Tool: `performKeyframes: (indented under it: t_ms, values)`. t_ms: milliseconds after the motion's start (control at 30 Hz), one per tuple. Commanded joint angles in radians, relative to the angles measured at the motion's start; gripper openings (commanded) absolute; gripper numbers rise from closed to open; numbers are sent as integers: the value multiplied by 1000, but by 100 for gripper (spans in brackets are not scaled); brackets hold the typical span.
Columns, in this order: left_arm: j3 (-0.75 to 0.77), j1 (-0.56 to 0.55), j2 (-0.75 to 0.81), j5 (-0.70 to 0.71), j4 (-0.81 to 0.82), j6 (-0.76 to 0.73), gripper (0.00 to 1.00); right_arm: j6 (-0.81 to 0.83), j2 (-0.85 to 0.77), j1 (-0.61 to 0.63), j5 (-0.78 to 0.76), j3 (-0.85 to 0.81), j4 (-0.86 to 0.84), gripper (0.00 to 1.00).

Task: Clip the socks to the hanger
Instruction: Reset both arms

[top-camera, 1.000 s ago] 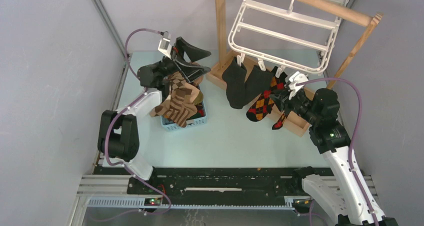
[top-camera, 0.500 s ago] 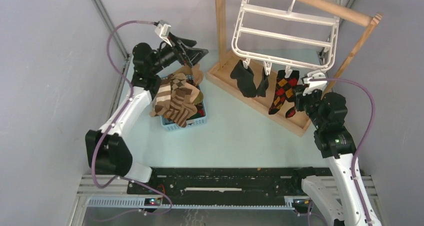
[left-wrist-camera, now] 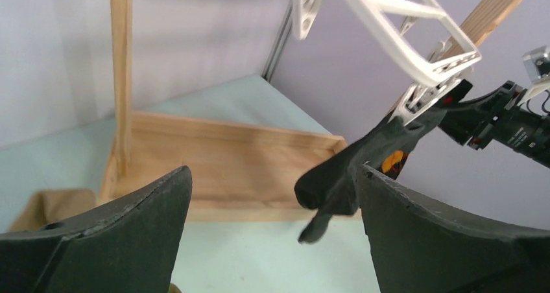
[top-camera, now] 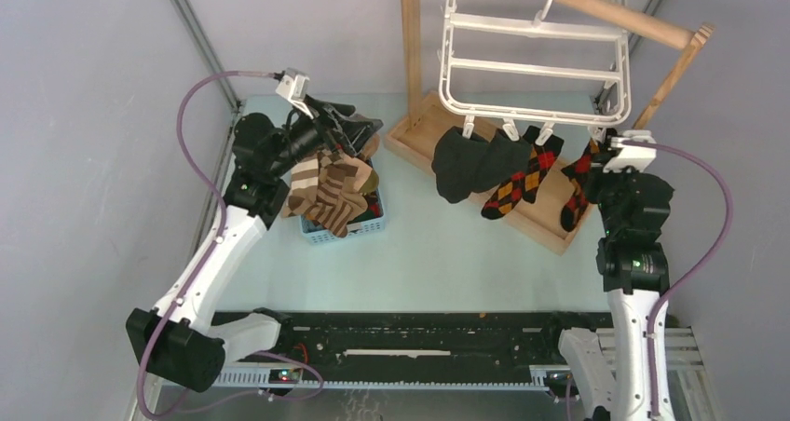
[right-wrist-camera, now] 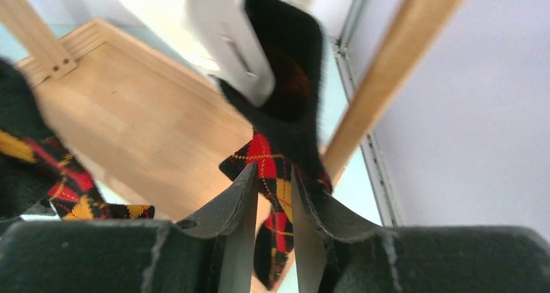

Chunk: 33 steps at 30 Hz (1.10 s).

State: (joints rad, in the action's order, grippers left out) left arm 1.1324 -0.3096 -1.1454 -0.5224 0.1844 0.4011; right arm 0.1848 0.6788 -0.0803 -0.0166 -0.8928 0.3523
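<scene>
Pale green tabletop (top-camera: 438, 253) boxed in by grey walls, arm bases at the near edge. Nearest item is a small blue basket (top-camera: 321, 237), plastic lattice, heaped with brown striped socks (top-camera: 326, 186): soft knit, floppy, spilling over the rim, not yet clipped. Left gripper (top-camera: 354, 123) hovers just past the basket, jaws spread wide, nothing in them. Mid-table, hanging from the hanger's near row of clips, are black socks (top-camera: 461, 160), two by the look of it, plain matte fabric. Next to them is an argyle sock (top-camera: 517, 181) with red, orange and yellow diamonds. At the right end is another argyle sock (right-wrist-camera: 285, 79), cuff caught in a white clip (right-wrist-camera: 227, 40). Right gripper (right-wrist-camera: 272, 171) sits at its upper part, jaws narrow with fabric showing in the gap; can't tell if it's pinching. Farther back is the hanger (top-camera: 536, 67), a rigid white plastic frame with cross bars, hooked over the round rail of the wooden stand (top-camera: 596, 11), tan, with a flat base board. Judgement: past halfway; right-end sock looks seated, basket pile remains.
</scene>
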Motion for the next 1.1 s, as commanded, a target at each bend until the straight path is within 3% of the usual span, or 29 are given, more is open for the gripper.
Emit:
performKeyframes:
  t_ms: [0, 233, 433, 600, 700, 800, 833, 933, 1067]
  values:
    - [-88, -3, 64, 72, -12, 101, 100, -39, 11, -143, 159, -3, -81, 33]
    - [-122, -27, 163, 133, -119, 68, 100, -38, 54, -261, 255, 1, -125, 35]
    - [-173, -49, 193, 144, -70, 98, 100, 76, -95, -298, 437, -6, 7, 48]
    - [-150, -52, 149, 121, 7, 149, 94, 194, -217, -309, 665, -68, 248, 58]
    - [-123, -55, 105, 96, 50, 158, 89, 275, -231, -309, 901, -121, 393, 62]
    - [-106, -64, 53, 66, 102, 159, 80, 312, -216, -302, 1163, -113, 456, 61]
    - [-97, -68, 34, 54, 114, 159, 79, 255, -207, -291, 1191, -93, 412, 59]
    - [-65, -85, -17, 27, 127, 147, 72, 195, -182, -161, 1053, -46, 252, 57]
    - [-42, -109, -73, 28, 135, 107, 67, 256, -103, 302, 652, -52, 181, 56]
